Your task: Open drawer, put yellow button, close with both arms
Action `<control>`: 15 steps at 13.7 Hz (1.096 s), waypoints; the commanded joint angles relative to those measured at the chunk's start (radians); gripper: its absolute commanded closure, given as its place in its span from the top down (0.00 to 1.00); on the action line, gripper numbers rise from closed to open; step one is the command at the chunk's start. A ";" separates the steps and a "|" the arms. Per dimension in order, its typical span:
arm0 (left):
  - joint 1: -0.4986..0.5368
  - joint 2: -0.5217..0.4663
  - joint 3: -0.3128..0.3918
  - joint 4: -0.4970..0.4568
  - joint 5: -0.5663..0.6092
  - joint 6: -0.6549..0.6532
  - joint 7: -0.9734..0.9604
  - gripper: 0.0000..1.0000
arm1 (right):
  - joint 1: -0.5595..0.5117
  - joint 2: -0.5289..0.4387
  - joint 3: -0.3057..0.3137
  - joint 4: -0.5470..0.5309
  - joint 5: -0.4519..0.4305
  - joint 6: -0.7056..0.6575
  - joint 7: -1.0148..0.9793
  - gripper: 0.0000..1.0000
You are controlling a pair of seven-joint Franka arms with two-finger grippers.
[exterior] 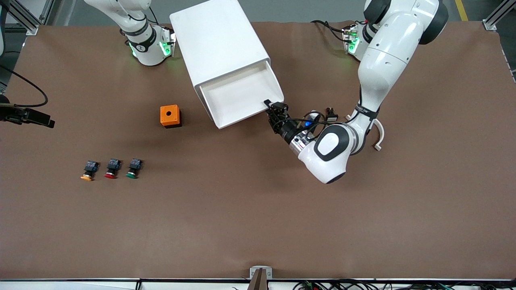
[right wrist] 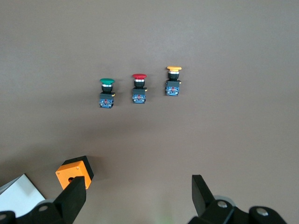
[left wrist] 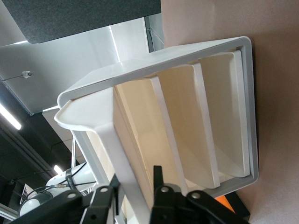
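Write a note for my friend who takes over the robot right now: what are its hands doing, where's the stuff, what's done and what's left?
Left gripper: at the front lip of the drawer, which is pulled out.
Right gripper: open, holding nothing, over bare table.
Yellow button: on the table near the right arm's end, in a row beside the red button and green button.
Done: drawer opened.
Left: pick the yellow button, drop it in, close with both arms.

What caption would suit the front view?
Left gripper at the pulled-out drawer; yellow button waits on the table.
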 commanded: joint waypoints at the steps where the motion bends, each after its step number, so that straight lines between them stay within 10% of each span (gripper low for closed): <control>1: 0.005 0.010 0.013 0.004 -0.009 0.009 0.021 1.00 | -0.026 0.012 0.014 0.008 -0.005 0.020 0.004 1.00; 15: 0.118 -0.014 0.001 0.121 -0.021 -0.063 0.596 1.00 | -0.166 0.155 0.016 -0.574 0.004 1.004 -0.055 1.00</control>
